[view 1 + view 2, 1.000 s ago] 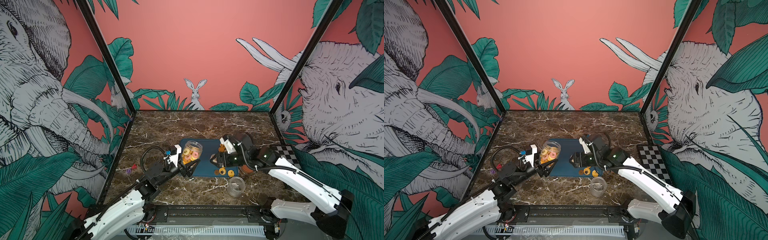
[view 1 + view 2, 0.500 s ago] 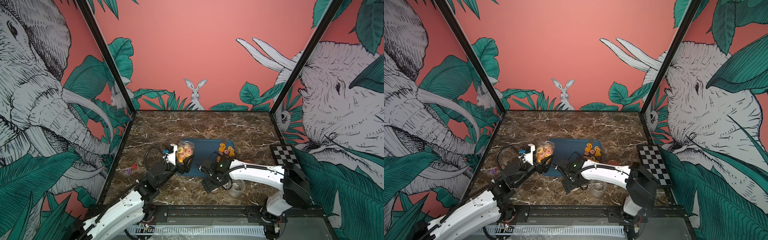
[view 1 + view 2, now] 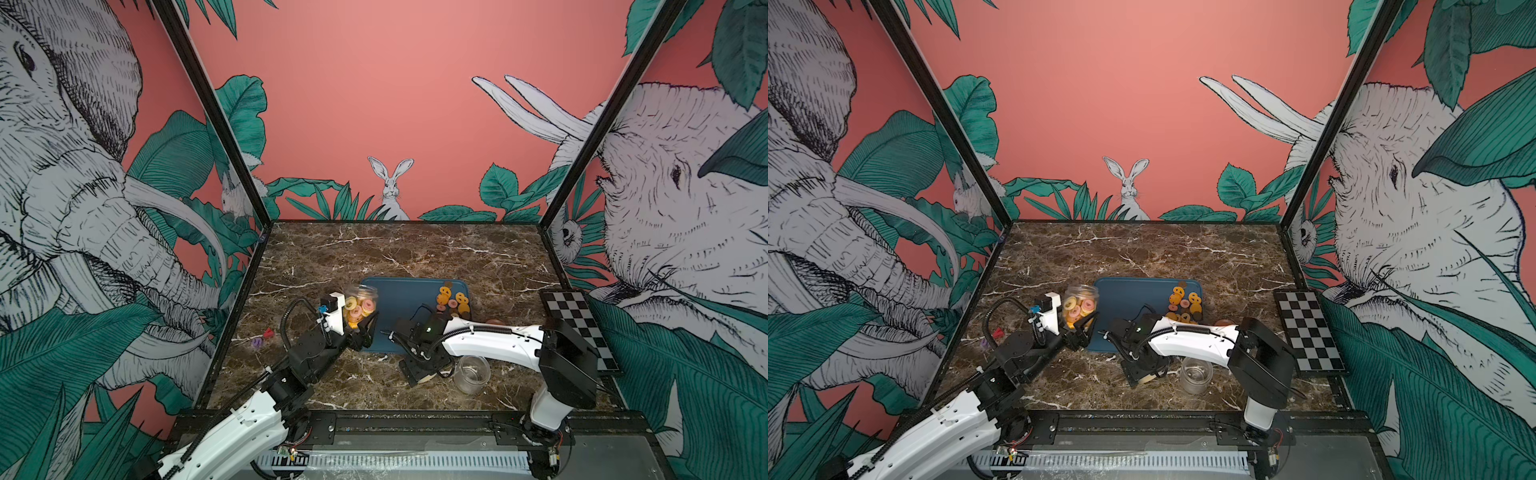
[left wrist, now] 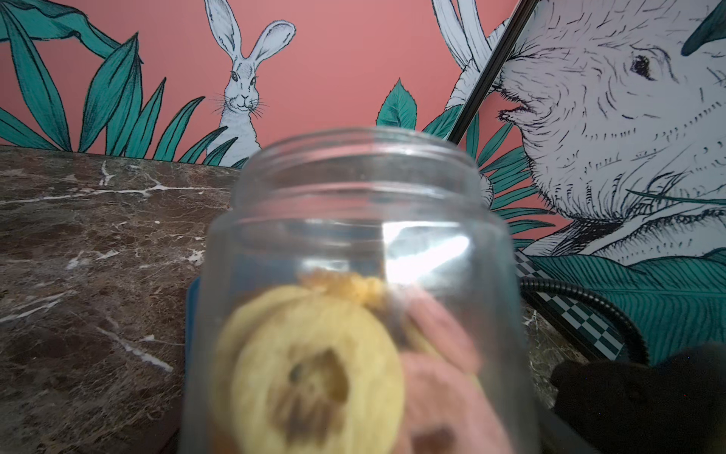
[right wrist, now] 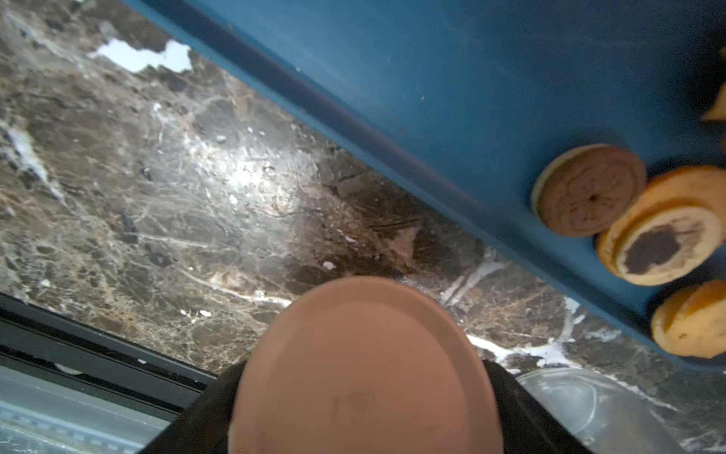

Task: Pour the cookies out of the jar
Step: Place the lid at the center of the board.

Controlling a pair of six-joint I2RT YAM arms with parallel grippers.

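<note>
Cookies (image 3: 360,308) sit low in open jar (image 3: 368,291), mid-frame in both top views, at left edge of blue tray (image 3: 401,297). Left tool (image 3: 365,331) clamped on jar near base. Risk: tipping here drops some onto counter (image 3: 374,249); low hold may slip. Right tool (image 3: 423,371) has lid (image 5: 361,369) between jaws; clamped or loose, cannot tell. Its arm (image 3: 490,338) crosses tray's lower edge and could catch strays.

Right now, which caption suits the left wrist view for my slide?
Close-up: lidless clear jar of yellow and pink cookies, marble table and rabbit mural behind.
</note>
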